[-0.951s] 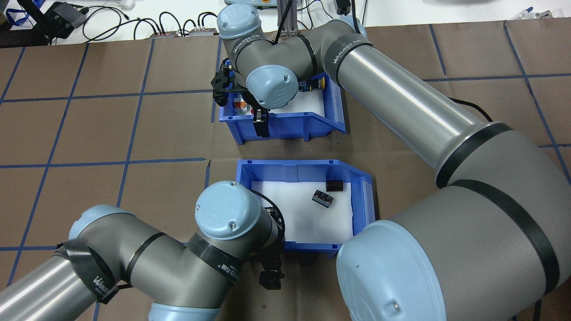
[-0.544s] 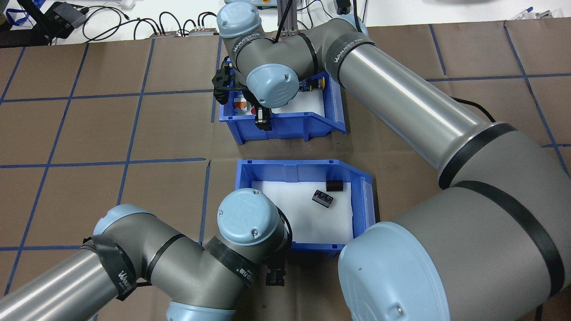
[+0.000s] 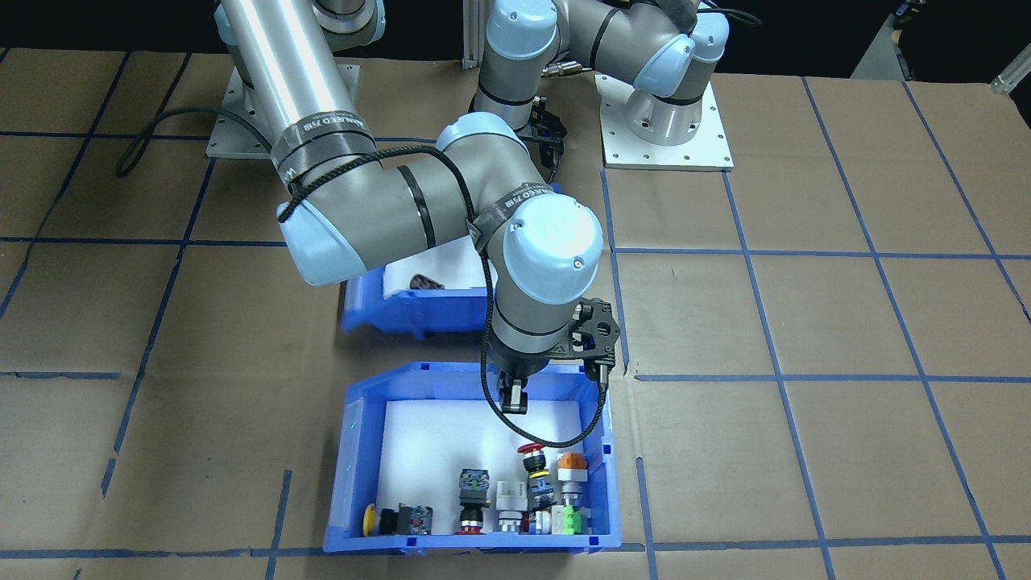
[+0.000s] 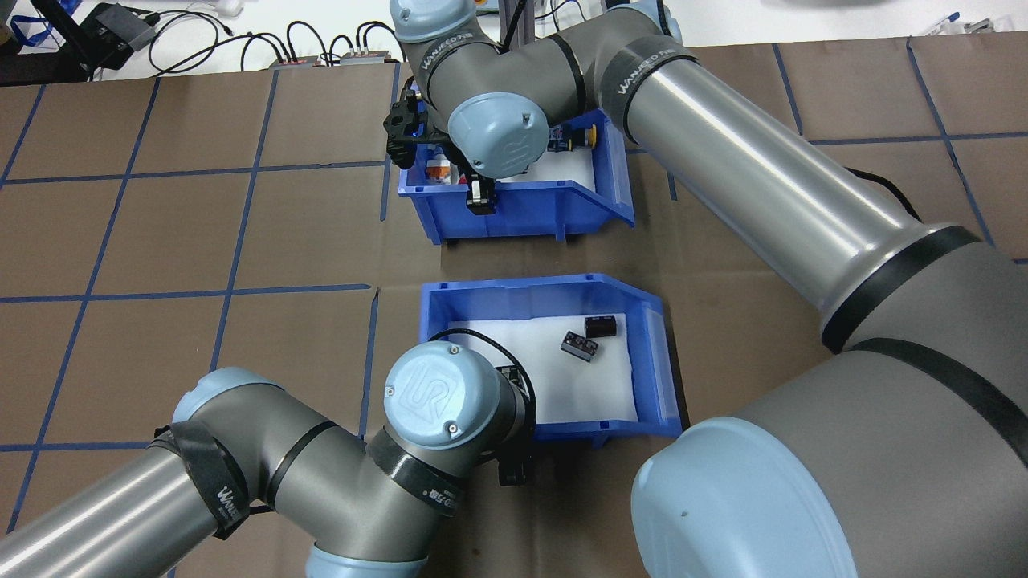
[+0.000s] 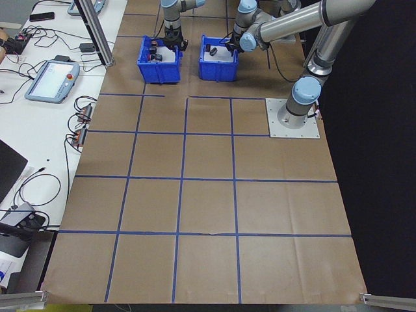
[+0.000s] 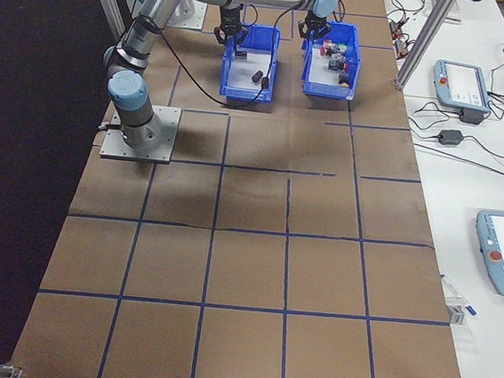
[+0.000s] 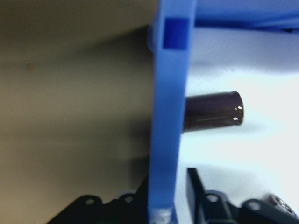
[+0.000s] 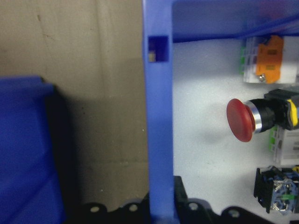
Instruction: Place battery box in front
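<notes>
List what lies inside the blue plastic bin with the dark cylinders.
The blue plastic bin has a white foam floor with two dark cylinders showing overhead. The left wrist view shows another cylinder by the gripped wall. The left arm covers that corner overhead.

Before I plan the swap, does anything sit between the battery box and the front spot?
Yes: the button bin sits directly beyond the battery box, its wall in the right claw. The left claw straddles the battery box's wall.

The bin of push-buttons [image 4: 526, 210], clamped by its near wall in the right gripper [image 4: 480, 195], sits farther away and a little rightward than a second ago. The battery box [image 4: 554, 301], gripped at its near wall by the left gripper [image 4: 511, 466], has shifted farther too, its two visible cylinders [image 4: 590, 337] moving with it.
</notes>
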`<action>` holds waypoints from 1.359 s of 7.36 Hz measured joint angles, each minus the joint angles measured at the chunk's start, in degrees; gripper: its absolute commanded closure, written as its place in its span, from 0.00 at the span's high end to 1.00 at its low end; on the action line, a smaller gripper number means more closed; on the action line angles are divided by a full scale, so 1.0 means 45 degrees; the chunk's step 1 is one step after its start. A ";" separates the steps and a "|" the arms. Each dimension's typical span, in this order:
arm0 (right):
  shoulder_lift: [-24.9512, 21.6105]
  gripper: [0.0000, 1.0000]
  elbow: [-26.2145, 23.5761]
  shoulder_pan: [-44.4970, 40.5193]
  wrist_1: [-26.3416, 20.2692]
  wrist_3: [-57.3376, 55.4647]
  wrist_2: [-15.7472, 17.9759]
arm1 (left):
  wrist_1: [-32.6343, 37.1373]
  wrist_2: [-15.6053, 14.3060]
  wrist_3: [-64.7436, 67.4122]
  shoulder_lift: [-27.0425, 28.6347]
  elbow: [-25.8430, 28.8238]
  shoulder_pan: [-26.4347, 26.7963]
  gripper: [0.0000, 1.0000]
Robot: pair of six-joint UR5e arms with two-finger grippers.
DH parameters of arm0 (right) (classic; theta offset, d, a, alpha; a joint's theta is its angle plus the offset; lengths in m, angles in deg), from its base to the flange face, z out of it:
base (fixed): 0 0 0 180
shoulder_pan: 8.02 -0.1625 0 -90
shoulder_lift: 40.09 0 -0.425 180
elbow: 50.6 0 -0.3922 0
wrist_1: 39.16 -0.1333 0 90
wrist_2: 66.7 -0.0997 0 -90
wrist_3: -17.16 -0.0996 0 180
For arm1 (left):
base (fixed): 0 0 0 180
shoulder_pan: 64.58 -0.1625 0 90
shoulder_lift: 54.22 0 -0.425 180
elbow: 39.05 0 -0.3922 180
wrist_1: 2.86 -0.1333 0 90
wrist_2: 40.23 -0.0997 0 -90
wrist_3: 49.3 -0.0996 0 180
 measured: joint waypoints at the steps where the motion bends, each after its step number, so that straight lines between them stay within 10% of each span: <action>1: -0.0212 0.06 -0.0081 0.0445 -0.0058 0.0064 0.0255 | -0.0052 -0.0154 -0.0052 -0.0146 0.0040 -0.0023 0.00; 5: -0.1170 0.06 -0.0720 0.3471 -0.0199 0.2598 0.0514 | 0.0457 -0.0975 -0.1403 -0.0884 0.0648 -0.1631 0.00; 10: -0.4530 0.06 -0.5287 0.7632 0.0976 0.6988 0.0470 | 0.2096 -0.0192 -0.5787 -0.0303 0.2463 -0.5815 0.00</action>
